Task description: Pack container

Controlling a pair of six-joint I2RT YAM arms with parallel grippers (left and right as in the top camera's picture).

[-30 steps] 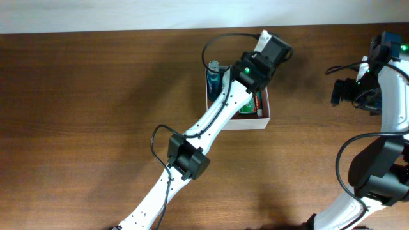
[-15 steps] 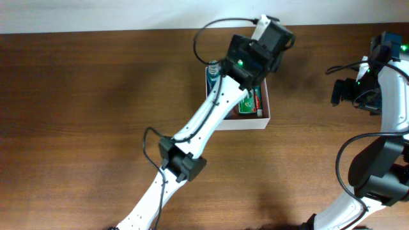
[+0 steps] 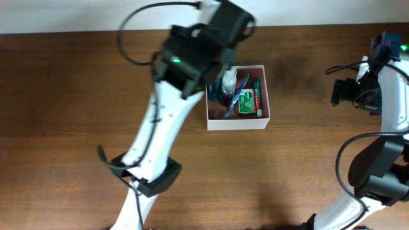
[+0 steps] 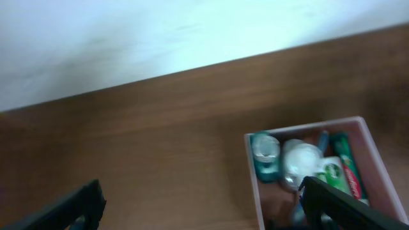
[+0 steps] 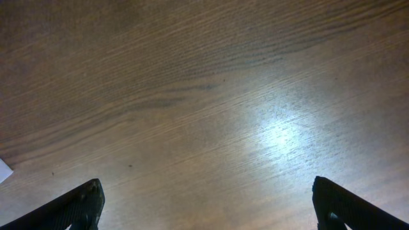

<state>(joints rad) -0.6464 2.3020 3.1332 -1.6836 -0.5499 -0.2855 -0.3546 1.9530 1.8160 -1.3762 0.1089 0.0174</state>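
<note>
While your two arms share the dark wooden table (image 3: 77, 96), it fills nearly all of the overhead view, with a pale wall (image 4: 160, 38) running behind its far edge.

Your left arm (image 3: 160, 128) is the biggest thing above it. It climbs from the near edge, bends at a black elbow joint low in the view, and slants up to a bulky black wrist that looks large and blurred beside the container's far left corner. Your right arm (image 3: 390, 96) stands folded at the right edge of the table, its wrist turned inward and well apart from the box.

The container (image 3: 238, 123) sits on the table toward the back, near the middle, and just right of the left wrist. From the left wrist camera it lies at the lower right, partly behind one finger.

The left gripper (image 4: 201, 191) has its fingers spread wide, with bare wood and part of the box between them. The right gripper (image 5: 206, 191) is spread just as wide over bare wood and holds nothing.

Inside the box you can see:
- a green carton (image 3: 246, 102)
- a clear bottle (image 3: 229, 82) with a white cap
- a teal bottle (image 4: 264, 156) at the left wall
- a blue toothbrush (image 3: 238, 99) lying slantwise
- a slim red and green tube (image 3: 257, 99) along the right wall
</note>
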